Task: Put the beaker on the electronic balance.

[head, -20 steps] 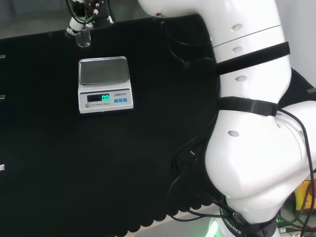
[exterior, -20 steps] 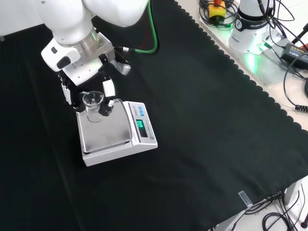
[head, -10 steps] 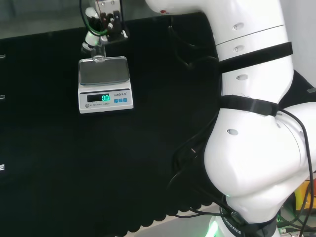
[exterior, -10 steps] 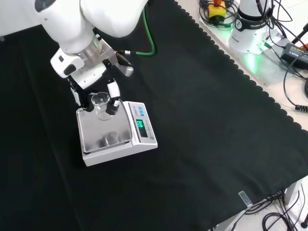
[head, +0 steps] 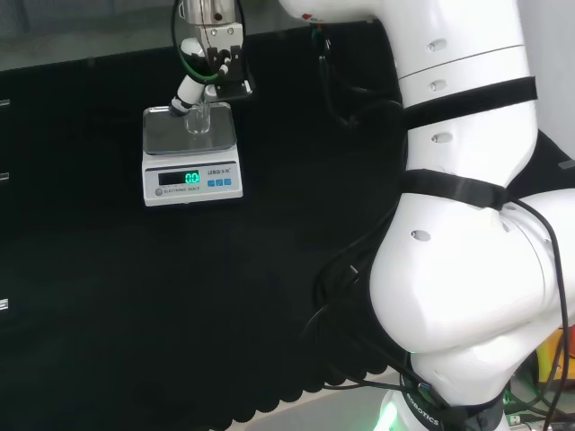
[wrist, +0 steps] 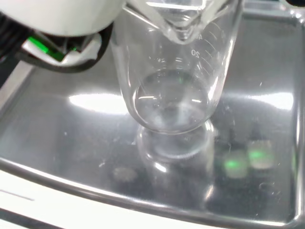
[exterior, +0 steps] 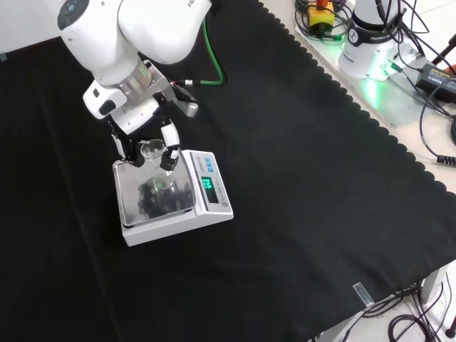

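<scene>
Glass beaker, contact with pan unclear

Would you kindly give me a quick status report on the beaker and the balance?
Hand shut on beaker. Beaker upright over the balance pan, near its far edge in head view; contact unclear. Nothing else on the pan.

1. Setting: a robotics laboratory bench.
2. Bench is draped in black cloth with a scalloped edge.
3. Lab ware on it: an electronic balance with a steel pan and lit green display, and a clear graduated beaker.
4. A white robot arm stands at the bench.
5. Loose cables and electronics lie beyond the cloth edge.
</scene>
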Action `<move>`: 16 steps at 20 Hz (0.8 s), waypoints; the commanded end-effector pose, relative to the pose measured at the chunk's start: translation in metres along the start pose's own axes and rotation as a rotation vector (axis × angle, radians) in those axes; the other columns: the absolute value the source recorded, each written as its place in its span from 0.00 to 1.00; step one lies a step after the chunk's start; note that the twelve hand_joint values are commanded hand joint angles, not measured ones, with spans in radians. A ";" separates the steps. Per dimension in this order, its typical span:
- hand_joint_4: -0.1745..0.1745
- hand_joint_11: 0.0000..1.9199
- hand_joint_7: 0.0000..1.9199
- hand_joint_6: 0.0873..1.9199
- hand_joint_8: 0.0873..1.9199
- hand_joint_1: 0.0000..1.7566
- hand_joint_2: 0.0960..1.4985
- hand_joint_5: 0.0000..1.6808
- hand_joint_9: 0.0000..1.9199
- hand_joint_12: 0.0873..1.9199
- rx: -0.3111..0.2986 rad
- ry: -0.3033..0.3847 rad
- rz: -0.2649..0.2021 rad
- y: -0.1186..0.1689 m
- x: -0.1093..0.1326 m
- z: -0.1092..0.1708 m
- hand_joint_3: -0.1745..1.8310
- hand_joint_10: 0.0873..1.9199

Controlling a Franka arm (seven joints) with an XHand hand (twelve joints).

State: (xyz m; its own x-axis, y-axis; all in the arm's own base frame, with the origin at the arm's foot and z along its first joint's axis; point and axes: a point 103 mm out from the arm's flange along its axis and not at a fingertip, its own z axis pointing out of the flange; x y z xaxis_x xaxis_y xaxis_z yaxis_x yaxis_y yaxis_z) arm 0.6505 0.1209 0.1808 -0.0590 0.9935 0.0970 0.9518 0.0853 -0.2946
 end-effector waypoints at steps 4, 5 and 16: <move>0.00 0.80 0.85 0.33 0.33 0.69 0.22 0.82 0.89 0.32 0.019 0.003 -0.007 0.006 0.003 0.010 0.61 0.24; 0.00 0.80 0.85 0.33 0.33 0.69 0.22 0.82 0.89 0.32 0.021 0.002 -0.008 0.007 0.004 0.010 0.61 0.24; 0.00 0.80 0.84 0.33 0.33 0.69 0.22 0.82 0.89 0.33 0.043 -0.007 -0.010 0.007 0.011 0.009 0.61 0.24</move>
State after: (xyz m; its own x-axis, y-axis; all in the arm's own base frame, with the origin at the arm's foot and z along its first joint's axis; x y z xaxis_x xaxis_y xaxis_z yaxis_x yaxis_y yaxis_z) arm 0.6555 0.1320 0.1719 -0.0726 0.9928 0.0958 0.9400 0.1002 -0.3261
